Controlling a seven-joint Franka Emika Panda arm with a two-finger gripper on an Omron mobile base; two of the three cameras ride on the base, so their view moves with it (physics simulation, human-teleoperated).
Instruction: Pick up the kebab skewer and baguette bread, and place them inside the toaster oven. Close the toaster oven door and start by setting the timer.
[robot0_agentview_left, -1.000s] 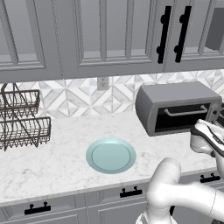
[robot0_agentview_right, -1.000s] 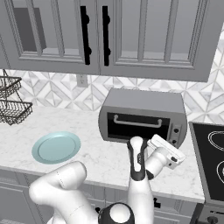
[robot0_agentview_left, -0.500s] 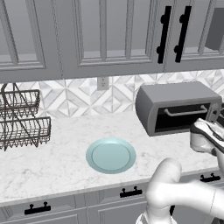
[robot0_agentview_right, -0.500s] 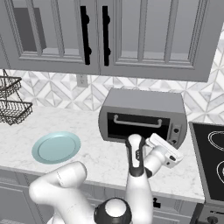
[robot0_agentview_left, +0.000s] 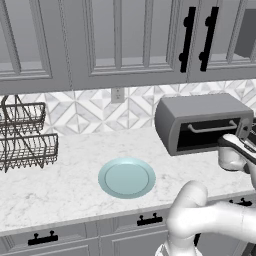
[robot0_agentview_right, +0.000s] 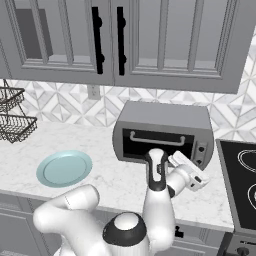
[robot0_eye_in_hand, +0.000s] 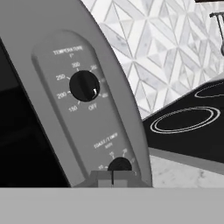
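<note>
the grey toaster oven (robot0_agentview_right: 165, 131) stands with its dark glass door (robot0_agentview_right: 157, 145) up; the gripper (robot0_eye_in_hand: 113, 177), fingers pressed together, meets the timer knob (robot0_eye_in_hand: 119, 165).

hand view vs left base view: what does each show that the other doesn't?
Hand view alone: the control panel up close, with the temperature knob above and the timer knob right at the shut fingertips, plus a black cooktop.
Left base view alone: the blue plate, the wire rack, the wall outlet, the upper cabinets.
Both: the toaster oven and the patterned backsplash.
</note>
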